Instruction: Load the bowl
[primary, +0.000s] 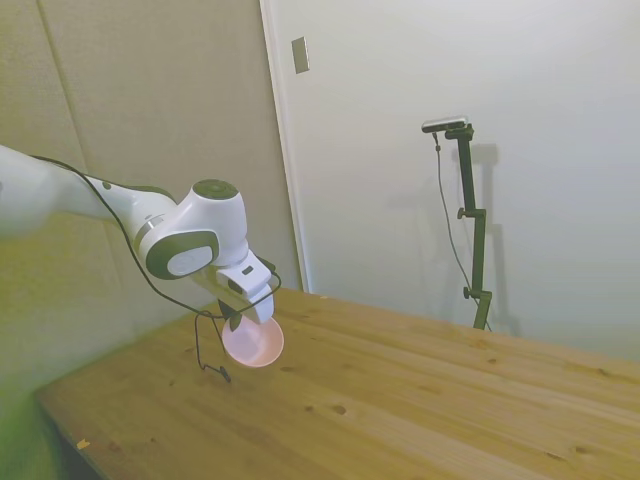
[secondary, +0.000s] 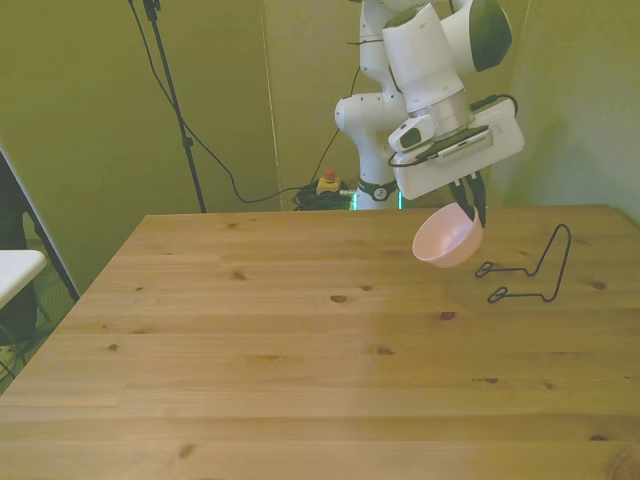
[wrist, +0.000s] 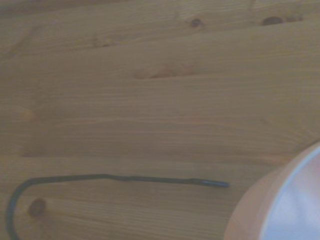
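Plain pale walls behind a knotty light wooden table (secondary: 250, 350); white Franka arm (primary: 110, 205) reaches low across from the side view's left, wrist bent down, w/ the two-finger gripper (secondary: 470, 205) pointing at the tabletop; fingers closed on the rim of a small round pale pink smooth bowl (secondary: 447, 240), which hangs tilted, clear of the wood, opening partly toward the side camera; bowl is above the table nr the far edge, toward the front view's right. Just beside it, nearer the front view's right edge, a thin black wire rack (secondary: 530, 270) stands on the table; bowl and rack are apart. In the wrist view, bowl rim (wrist: 280, 205) shows blurred w/ a length of the rack's wire (wrist: 120, 178) lying on the boards. Wide bare wood toward the near edge and the front view's left; less room on the rack side.
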